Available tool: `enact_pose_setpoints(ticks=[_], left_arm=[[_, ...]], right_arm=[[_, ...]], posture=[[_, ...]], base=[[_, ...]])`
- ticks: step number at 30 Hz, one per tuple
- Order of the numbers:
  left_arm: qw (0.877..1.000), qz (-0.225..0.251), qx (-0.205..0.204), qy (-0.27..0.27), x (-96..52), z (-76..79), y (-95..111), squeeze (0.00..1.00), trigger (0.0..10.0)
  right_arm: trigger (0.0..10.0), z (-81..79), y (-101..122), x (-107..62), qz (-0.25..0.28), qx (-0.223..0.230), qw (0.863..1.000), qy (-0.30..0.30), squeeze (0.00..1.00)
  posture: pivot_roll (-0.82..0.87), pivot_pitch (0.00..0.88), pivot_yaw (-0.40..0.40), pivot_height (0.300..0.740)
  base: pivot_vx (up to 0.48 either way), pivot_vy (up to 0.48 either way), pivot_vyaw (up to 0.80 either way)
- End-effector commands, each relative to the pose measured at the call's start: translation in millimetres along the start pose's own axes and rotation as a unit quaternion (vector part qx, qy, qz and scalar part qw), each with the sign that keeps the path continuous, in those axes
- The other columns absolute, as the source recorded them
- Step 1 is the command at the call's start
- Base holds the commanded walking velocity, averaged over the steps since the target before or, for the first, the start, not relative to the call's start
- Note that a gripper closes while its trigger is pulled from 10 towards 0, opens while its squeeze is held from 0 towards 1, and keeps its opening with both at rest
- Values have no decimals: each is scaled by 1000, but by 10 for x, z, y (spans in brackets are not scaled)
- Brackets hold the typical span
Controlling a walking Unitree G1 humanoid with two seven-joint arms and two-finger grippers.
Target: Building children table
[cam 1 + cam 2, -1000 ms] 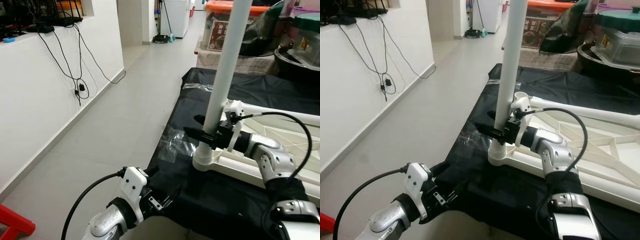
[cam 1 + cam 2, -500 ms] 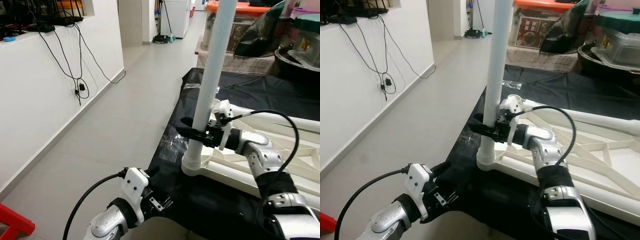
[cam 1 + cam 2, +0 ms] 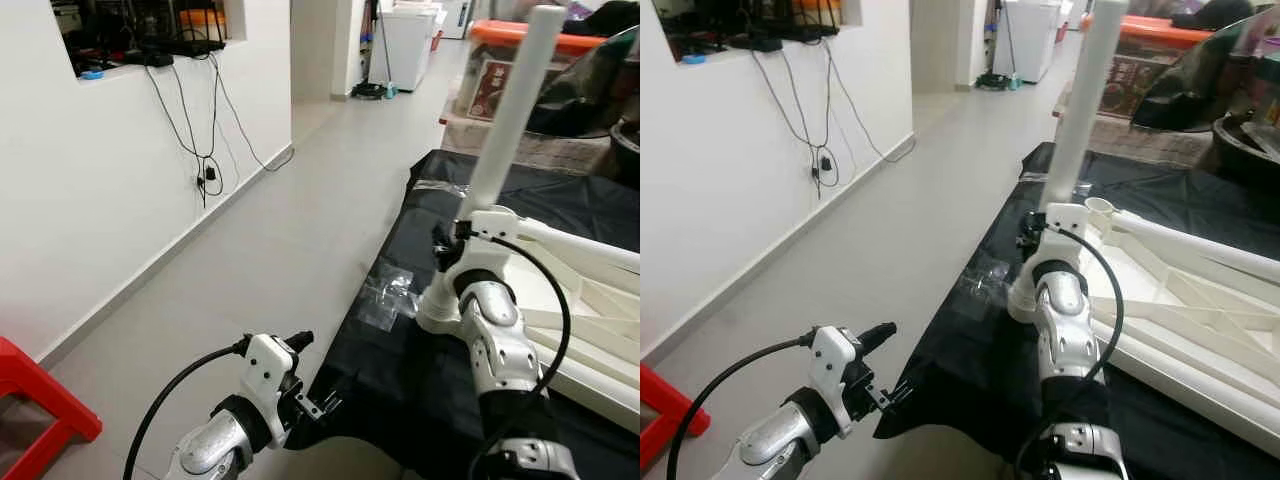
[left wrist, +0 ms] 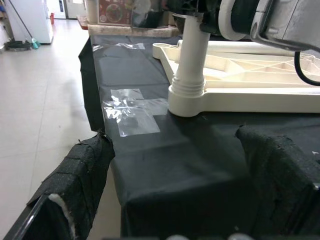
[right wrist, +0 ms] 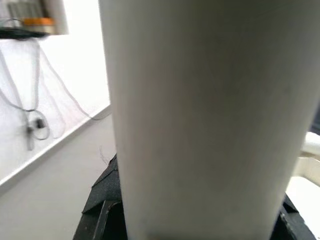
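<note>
Your right gripper [image 3: 447, 248] is clenched on the white leg [image 3: 503, 132] at 1 o'clock, standing in the tabletop [image 3: 1160, 300] corner. Left gripper [image 4: 185, 190]: released, idle at 7 o'clock.

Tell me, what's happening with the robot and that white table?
The robot is putting together a children's table. The white tabletop lies upside down on a black cloth. The right gripper is at a white table leg standing in the corner socket, and the leg leans slightly rather than standing straight. The left gripper hangs open, low beside the cloth's edge, holding nothing.
</note>
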State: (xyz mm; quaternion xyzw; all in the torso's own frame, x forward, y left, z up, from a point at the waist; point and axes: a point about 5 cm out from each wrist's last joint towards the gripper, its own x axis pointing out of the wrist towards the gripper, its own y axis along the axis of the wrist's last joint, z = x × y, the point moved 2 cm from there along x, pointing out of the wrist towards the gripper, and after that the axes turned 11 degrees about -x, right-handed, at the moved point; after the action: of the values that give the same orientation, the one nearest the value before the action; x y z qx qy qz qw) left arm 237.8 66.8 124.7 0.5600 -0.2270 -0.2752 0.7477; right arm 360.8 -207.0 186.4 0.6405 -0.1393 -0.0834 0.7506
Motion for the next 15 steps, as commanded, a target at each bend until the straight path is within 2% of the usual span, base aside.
enact_pose_setpoints(ticks=[1,2,4,8,10,11,12,13,14,15], left_arm=[[1000,-5,-4,3,-4,-6,-41,0,10000],[1000,-6,-3,1,-3,-5,-42,0,10000],[1000,-6,-3,1,-3,-5,-42,0,10000],[1000,-9,-1,-5,8,5,-50,0,10000],[1000,-9,-1,-5,8,5,-50,0,10000],[1000,-9,-1,-5,13,7,-51,0,10000],[1000,-9,-1,-5,18,9,-53,0,10000],[1000,-9,-1,-5,18,9,-53,0,10000],[1000,-8,0,-5,23,11,-50,0,10000],[1000,-7,0,-4,26,11,-48,0,10000]], right_arm=[[0,216,-167,-88,-39,-6,996,-78,0],[0,169,-168,-140,-51,13,993,-102,0],[0,169,-168,-140,-51,13,993,-102,0],[0,1,-117,-163,-50,28,991,-117,0],[0,1,-117,-163,-50,28,991,-117,0],[4196,-70,-66,-138,-30,31,994,-101,0],[10000,-120,-7,-131,-11,25,996,-88,0],[10000,-120,-7,-131,-11,25,996,-88,0],[10000,-178,51,-117,13,32,998,-56,0],[10000,-222,103,-100,39,31,999,-17,1000]], posture=[[19,37,-25,740],[19,36,-28,740],[19,36,-28,740],[14,36,-28,740],[14,36,-28,740],[12,37,-29,740],[13,41,-25,740],[13,41,-25,740],[14,39,-31,740],[14,39,-31,740]], base=[[0,0,0],[0,0,0],[0,0,0],[0,0,0],[0,0,0],[0,0,0],[0,0,0],[0,0,0],[0,0,0],[0,0,0]])
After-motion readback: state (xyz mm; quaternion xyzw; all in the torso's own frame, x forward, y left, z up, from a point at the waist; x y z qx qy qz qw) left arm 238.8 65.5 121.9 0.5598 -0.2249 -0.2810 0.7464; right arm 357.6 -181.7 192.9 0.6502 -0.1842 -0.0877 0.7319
